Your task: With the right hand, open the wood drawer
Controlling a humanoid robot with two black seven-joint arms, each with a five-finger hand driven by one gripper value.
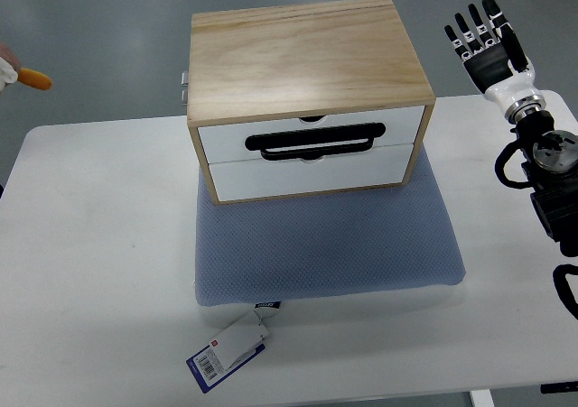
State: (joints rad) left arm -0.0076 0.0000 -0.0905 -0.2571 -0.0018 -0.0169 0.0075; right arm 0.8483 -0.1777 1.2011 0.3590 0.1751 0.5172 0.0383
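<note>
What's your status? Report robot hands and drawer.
Right robot hand open, raised right of wood drawer box. Both drawers shut, black handle untouched. Nothing blocking.

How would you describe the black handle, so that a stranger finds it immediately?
On the white table lies a blue-grey cushion, and on it stands a wooden drawer box with two white drawer fronts. The black handle is a long flat loop across the seam between them, the largest black part on the box.
</note>
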